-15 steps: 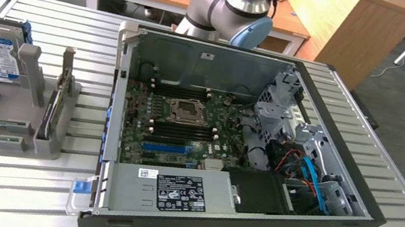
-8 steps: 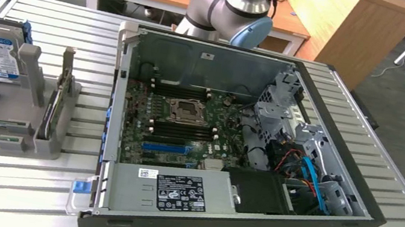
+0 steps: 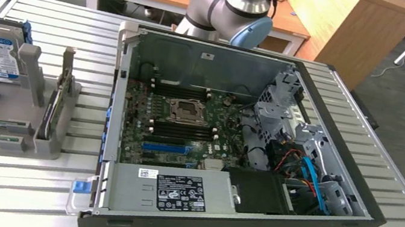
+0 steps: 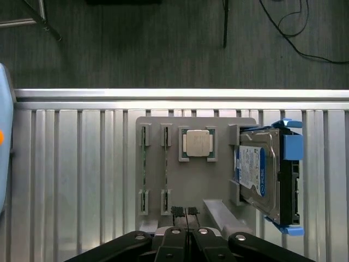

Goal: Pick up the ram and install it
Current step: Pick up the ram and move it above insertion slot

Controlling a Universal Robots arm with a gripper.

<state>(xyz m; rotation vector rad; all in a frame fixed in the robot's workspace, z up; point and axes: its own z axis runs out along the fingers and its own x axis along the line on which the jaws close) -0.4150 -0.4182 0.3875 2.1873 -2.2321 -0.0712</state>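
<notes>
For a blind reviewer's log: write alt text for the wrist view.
The shut gripper hangs over the edge of a grey holder on a slatted table. The holder carries ram on edge in slots, a processor and a hard drive.

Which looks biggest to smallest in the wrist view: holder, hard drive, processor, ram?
1. holder
2. hard drive
3. processor and ram: not ranked. The ram stands edge-on, much longer than the processor but far thinner.
</notes>
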